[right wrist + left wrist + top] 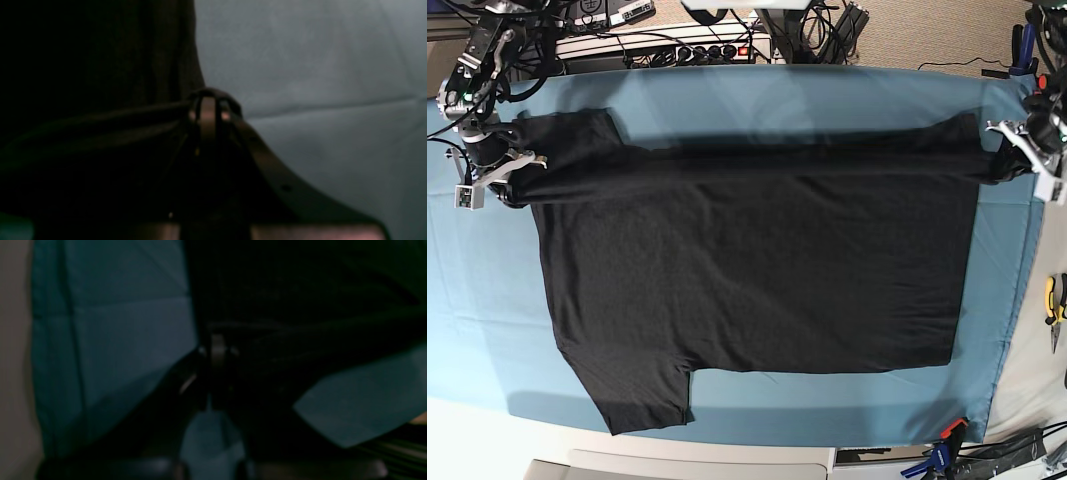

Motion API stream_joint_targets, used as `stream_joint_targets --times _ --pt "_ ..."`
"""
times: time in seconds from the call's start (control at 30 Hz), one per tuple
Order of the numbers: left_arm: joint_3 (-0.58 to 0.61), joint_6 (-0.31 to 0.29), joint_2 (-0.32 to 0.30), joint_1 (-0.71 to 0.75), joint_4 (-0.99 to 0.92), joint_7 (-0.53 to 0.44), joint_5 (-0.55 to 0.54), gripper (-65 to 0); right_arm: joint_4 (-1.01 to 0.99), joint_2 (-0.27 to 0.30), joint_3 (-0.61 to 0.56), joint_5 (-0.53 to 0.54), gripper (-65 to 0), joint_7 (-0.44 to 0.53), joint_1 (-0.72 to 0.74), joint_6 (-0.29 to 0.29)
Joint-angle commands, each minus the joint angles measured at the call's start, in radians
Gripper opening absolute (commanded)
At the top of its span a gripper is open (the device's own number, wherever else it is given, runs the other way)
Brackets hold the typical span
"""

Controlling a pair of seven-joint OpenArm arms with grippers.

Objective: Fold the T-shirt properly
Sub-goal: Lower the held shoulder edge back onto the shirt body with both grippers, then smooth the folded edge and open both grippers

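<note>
While lying spread: the black T-shirt (747, 270) is resting plain side up on the blue table cloth (757, 95), sleeves toward the base view's left.
Far edge: it is rising in a taut fold between both arms.
Left claw (1005, 165): clamping shut on the sleeve-end corner.
Right claw (515, 172): pinching the shirt at the hem-end corner.
Table (487, 435): showing white at the near edge.

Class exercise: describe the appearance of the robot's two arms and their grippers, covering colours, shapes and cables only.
Both arms are black with black cables running along them. The right gripper and left gripper have pale silver-white angular finger brackets. Close up, the fingers look narrow and metallic, with a dark perforated strip beside them.
</note>
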Motion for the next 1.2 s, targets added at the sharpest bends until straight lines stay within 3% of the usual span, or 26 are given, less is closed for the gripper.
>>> stream_joint_targets --times 0.0,0.1,0.17,0.23,0.47,0.6,0.93,1.17 --pt "0.011 -0.003 -0.034 -0.018 0.013 -0.034 0.004 -65.0 -0.004 0.022 0.008 0.010 -65.0 0.027 0.021 0.003" --pt "0.068 0.001 -0.055 -0.055 0.012 -0.055 0.057 -65.0 -0.062 0.022 0.008 0.043 -65.0 0.023 0.056 0.036" --pt "0.095 0.039 -0.066 -0.073 0.011 -0.058 0.075 -65.0 -0.097 0.022 0.007 0.060 -65.0 0.013 0.079 0.054" --pt "0.109 0.062 -0.076 -0.090 0.005 -0.064 0.081 -65.0 -0.126 0.022 -0.005 0.059 -65.0 0.010 0.098 0.057" --pt "0.109 0.061 -0.098 -0.142 -0.018 -0.064 0.057 -65.0 -0.156 0.021 -0.147 0.008 -65.0 0.024 0.126 0.056" --pt "0.109 0.061 -0.124 -0.159 -0.018 -0.064 0.052 -65.0 -0.156 0.022 -0.201 -0.061 -65.0 0.045 0.145 0.043" --pt "0.122 0.061 -0.150 -0.158 -0.019 -0.063 0.011 -65.0 -0.156 0.022 -0.200 -0.128 -65.0 0.074 0.162 -0.035" --pt "0.296 0.062 -0.198 -0.190 -0.019 -0.064 0.050 -65.0 -0.156 0.022 -0.200 -0.128 -65.0 0.074 0.161 -0.035"
